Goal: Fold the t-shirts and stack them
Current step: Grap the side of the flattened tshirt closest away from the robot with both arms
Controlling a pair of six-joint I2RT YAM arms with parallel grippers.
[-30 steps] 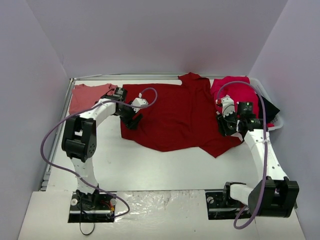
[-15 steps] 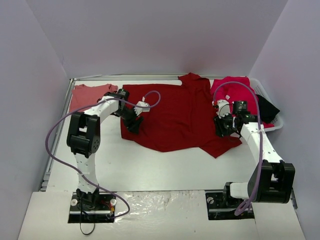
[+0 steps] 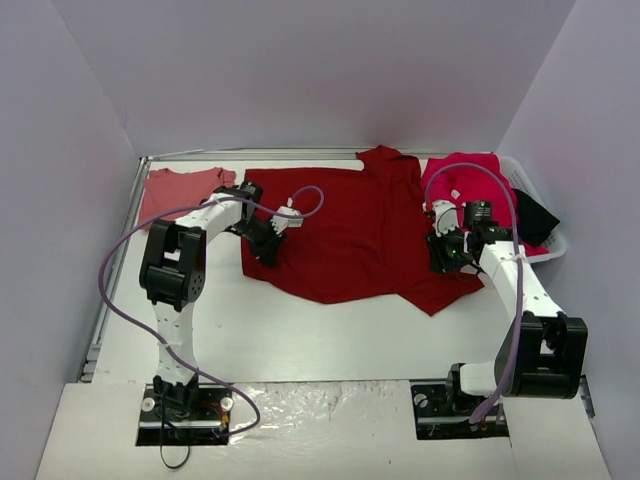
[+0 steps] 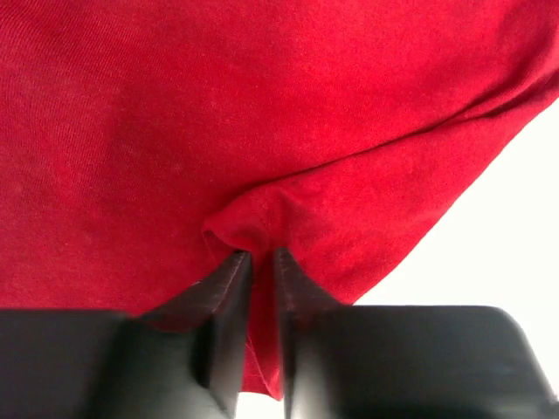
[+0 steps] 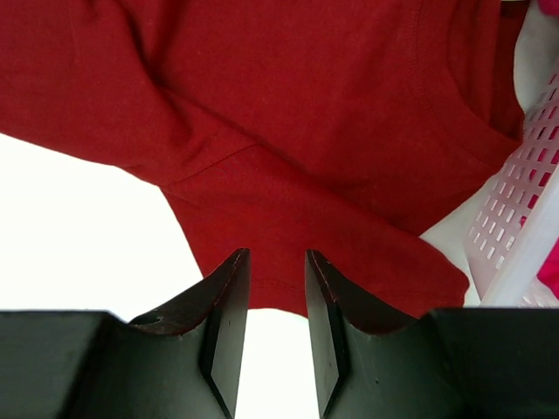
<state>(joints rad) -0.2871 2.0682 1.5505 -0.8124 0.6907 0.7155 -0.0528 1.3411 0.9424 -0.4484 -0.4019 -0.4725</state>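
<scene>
left gripper (image 4: 262, 255) has edged rightward, pinching a fold of the crimson t-shirt (image 3: 350, 230); right gripper (image 5: 277, 257) narrowly parted over its sleeve.

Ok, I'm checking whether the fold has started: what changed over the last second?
Barely anything. The left gripper, shut on the crimson shirt's left edge, edged right; the right gripper, open over its sleeve, edged left. Both elbows drew inward. Shirt and basket stayed put.

4 t-shirts (image 3: 340, 235) (image 3: 170, 190) (image 3: 465, 180), 1 white basket (image 3: 555, 243), 2 robot arms (image 3: 175, 270) (image 3: 525, 290)
</scene>
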